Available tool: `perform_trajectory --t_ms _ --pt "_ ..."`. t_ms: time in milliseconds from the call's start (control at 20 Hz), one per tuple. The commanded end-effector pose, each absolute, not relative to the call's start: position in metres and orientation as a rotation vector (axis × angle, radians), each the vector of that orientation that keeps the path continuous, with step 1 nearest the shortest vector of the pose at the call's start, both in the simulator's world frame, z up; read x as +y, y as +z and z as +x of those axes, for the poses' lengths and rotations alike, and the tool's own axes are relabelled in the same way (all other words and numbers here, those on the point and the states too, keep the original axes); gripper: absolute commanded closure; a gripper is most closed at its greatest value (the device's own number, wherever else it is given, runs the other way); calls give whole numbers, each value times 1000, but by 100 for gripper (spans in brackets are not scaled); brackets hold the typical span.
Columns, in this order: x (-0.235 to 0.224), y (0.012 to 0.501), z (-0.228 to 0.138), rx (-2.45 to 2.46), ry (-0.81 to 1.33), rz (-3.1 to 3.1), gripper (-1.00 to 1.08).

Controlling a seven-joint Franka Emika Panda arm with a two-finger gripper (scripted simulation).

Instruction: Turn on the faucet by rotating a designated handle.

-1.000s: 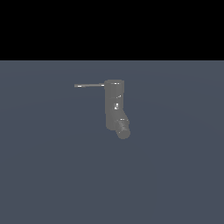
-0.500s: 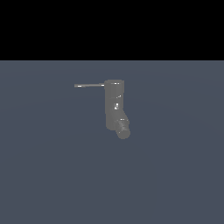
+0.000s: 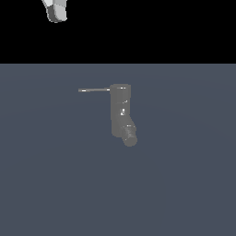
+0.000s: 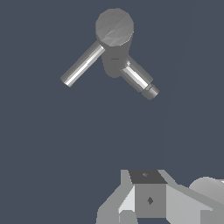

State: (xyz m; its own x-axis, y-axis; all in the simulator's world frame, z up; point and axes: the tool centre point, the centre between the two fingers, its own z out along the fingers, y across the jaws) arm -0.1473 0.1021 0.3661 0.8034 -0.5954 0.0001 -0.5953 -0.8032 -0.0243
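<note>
Change since the previous frames: a pale grey part of the robot arm (image 3: 56, 11) now shows at the top edge of the exterior view, toward that view's left, where only black background stood before; faucet and handle are unchanged in place and pose. Faucet (image 3: 120, 109): dark grey cylinder, upright, long axis vertical, standing on the blue-grey floor (image 3: 184, 184) near the middle of the scene, slightly toward the far side. Spout (image 3: 129, 137): short, angled down and toward the near side, ending in a rounded nozzle. Handle (image 3: 94, 90): thin straight rod, long axis level, projecting from the cylinder's top toward the exterior view's left, pale glint at its free tip. In the wrist view, handle (image 4: 83, 64) and spout (image 4: 139, 78) splay apart from the cylinder's round cap. Gripper (image 4: 146, 199): its fingertips are visible, well apart from the faucet (image 4: 114, 33); whether the fingers are spread or pressed together cannot be told. Open floor surrounds the faucet on all sides.
</note>
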Motion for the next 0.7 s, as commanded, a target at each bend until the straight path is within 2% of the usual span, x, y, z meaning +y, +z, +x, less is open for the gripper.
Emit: perform_trajectory --t_ms 0,650 --pt "109 355 -135 1052 -11 -2935 108" --pt "133 303 -70 1402 -5 -2788 108"
